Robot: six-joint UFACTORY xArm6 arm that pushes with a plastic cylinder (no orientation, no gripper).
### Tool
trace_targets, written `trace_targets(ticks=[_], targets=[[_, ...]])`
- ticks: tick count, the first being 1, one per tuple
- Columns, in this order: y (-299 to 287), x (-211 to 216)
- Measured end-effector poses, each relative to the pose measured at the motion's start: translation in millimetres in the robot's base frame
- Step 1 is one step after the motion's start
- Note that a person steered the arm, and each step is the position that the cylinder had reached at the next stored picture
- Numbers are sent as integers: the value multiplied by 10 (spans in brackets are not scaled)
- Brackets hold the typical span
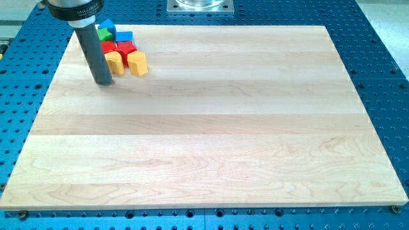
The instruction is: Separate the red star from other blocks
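One view only, camera view. Wooden surface sits on a blue perforated base, and all blocks are bunched in the surface's top-left corner. Cluster: green block and a blue block at the view's top, partly behind the rod; another blue block to their right; red star in the middle row beside a second red block whose shape is unclear; two yellow blocks along the view's bottom edge of the pile, left one and right one. Red star touches or nearly touches its neighbours all round, boxed in except toward the view's right.

No claw on this rig, so nothing is open, closed or held; only the dark rod. My tip rests on the surface just left of and slightly below the left yellow block, close, contact not clear.

Judgement: separation not yet done. From here a straight push would drag the yellows along. Better to bring my tip round to the star's left side, between it and the other red block, and shove rightward into the bare surface. Gap is tight, so go slowly; risk is carrying the right yellow or blue block along.
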State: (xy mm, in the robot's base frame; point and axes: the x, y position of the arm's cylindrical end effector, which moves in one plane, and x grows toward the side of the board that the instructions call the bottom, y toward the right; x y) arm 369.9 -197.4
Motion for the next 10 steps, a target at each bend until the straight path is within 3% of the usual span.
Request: trace_targets(ticks=[2, 3, 5, 7, 10], targets=[[-217, 257], [-815, 654], [-1074, 319], [-966, -604], [-8, -657]])
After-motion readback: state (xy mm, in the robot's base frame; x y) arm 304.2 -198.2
